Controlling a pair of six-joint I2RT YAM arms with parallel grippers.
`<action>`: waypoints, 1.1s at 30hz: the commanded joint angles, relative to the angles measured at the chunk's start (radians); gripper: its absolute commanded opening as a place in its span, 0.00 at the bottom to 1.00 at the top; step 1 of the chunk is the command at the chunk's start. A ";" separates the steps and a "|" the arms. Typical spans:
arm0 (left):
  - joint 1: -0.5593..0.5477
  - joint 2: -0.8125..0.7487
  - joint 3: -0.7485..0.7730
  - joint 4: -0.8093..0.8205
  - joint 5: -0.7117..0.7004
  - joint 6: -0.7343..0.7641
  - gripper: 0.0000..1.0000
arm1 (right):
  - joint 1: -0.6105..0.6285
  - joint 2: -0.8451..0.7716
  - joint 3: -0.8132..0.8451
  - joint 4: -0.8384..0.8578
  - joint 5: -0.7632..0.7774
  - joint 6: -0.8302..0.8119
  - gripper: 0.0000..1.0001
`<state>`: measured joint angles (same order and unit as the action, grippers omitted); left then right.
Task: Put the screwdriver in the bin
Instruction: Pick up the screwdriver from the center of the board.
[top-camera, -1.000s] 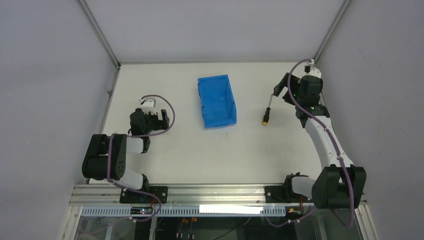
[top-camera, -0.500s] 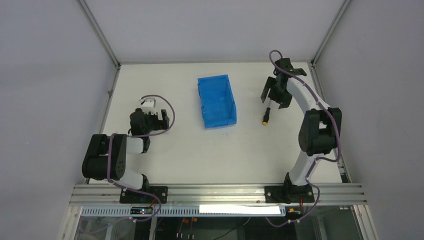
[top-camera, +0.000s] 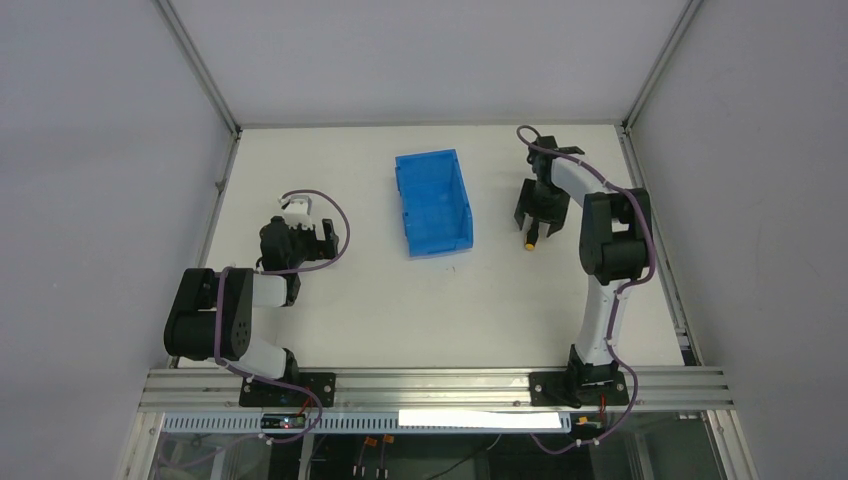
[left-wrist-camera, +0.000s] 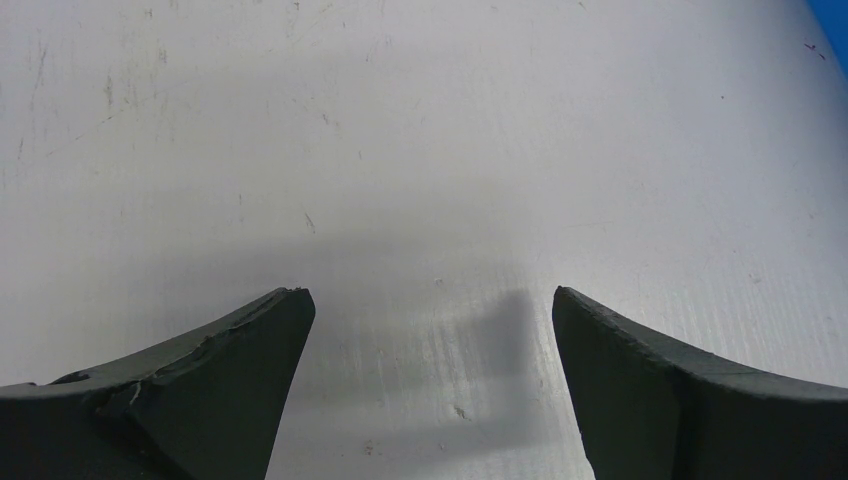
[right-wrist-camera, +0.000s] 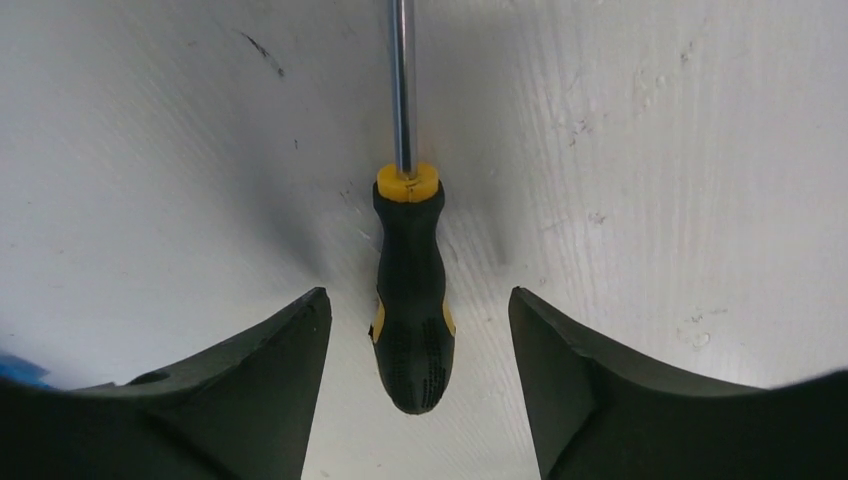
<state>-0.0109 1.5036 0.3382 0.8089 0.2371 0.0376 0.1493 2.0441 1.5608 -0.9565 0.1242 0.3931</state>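
Observation:
The blue bin (top-camera: 433, 203) stands empty at the middle of the table. The screwdriver lies flat on the table right of it, with its orange end (top-camera: 531, 242) showing below my right gripper (top-camera: 538, 214) and its shaft hidden under that gripper. In the right wrist view the black and yellow handle (right-wrist-camera: 408, 250) lies between the open fingers of my right gripper (right-wrist-camera: 418, 296), apart from both, and the metal shaft points away. My left gripper (top-camera: 330, 240) rests low at the left, open and empty, as the left wrist view (left-wrist-camera: 430, 325) shows.
White table with grey walls on three sides and metal frame posts at the back corners. A sliver of the bin shows at the top right of the left wrist view (left-wrist-camera: 835, 12). The right arm stretches along the table's right side.
My right gripper has swung from the back right corner leftward and forward, and now sits low over the screwdriver. The screwdriver, the bin and the left arm have not moved.

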 joint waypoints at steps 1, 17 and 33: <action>0.014 0.001 0.019 0.042 0.010 -0.010 0.99 | 0.008 0.010 -0.033 0.089 0.000 -0.020 0.67; 0.014 0.000 0.019 0.042 0.010 -0.010 0.99 | 0.019 -0.022 -0.058 0.083 -0.009 -0.069 0.00; 0.014 0.000 0.019 0.042 0.010 -0.010 0.99 | 0.045 -0.126 0.208 -0.273 0.006 -0.200 0.00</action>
<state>-0.0109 1.5036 0.3382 0.8089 0.2371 0.0376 0.1905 1.9972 1.6535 -1.1076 0.1081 0.2565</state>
